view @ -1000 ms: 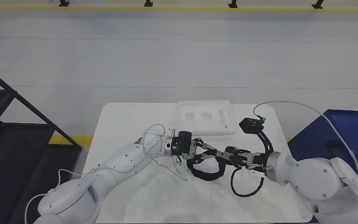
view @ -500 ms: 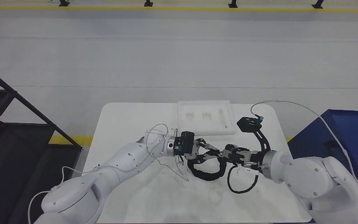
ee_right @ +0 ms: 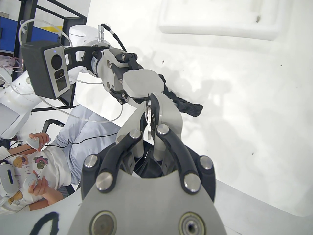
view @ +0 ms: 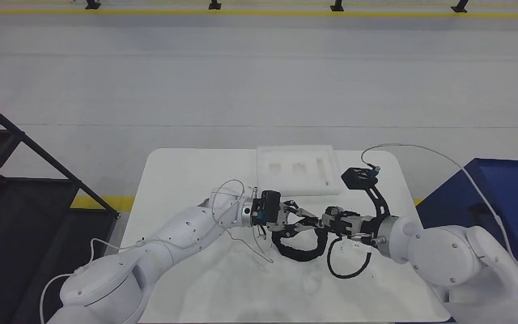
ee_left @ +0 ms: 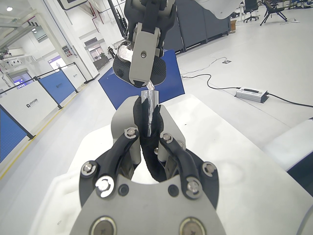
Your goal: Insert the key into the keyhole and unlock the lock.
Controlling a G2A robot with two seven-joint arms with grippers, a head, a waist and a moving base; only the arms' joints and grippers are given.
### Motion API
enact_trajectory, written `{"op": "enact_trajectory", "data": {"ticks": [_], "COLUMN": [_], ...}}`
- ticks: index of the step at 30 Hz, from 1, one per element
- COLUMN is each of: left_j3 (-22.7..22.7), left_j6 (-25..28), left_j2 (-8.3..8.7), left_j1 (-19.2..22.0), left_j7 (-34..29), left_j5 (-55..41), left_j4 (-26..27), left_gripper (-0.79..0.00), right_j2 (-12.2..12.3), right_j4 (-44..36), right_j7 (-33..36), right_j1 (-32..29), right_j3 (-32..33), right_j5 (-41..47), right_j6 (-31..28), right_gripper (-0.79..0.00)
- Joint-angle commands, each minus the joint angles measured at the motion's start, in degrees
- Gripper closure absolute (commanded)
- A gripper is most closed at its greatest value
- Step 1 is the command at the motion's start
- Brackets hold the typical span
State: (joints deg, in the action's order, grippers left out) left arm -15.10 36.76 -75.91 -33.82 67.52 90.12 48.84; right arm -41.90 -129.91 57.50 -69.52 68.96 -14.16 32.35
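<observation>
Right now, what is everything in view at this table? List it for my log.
black cable lock with chrome cylinder: one, black and silver, held above the table's middle between the left fingers.
silver metal key: one, silver, between the right fingers, tip at the cylinder's end.
white foam tray with recesses: one, white, at the table's far edge.
white table: one, white, under both arms.
black metal rack: one, black, beside the table on the left arm's side.
left fingers: two, grey with black pads, shut on the lock.
right fingers: two, grey, shut on the key.
</observation>
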Motion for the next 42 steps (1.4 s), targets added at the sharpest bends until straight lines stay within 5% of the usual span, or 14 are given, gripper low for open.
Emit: {"op": "enact_trajectory", "data": {"ticks": [1, 42], "left_j3": [0.29, 5.36], "left_j6": [-0.04, 2.53], "left_j2": [0.04, 1.44], "left_j1": [0.14, 1.24], "left_j7": [0.04, -2.52], "left_j5": [-0.44, -13.26], "left_j4": [-0.04, 1.84], "left_gripper": [0.0, 0.0], "right_j2": [-0.05, -1.15], "right_j4": [-0.05, -0.64], "right_j7": [-0.02, -2.6], "right_j1": [0.02, -1.55], "right_j3": [0.01, 1.11], "right_j5": [-0.11, -2.77], "right_j6": [0.03, -2.09], "right_gripper": [0.0, 0.0]}}
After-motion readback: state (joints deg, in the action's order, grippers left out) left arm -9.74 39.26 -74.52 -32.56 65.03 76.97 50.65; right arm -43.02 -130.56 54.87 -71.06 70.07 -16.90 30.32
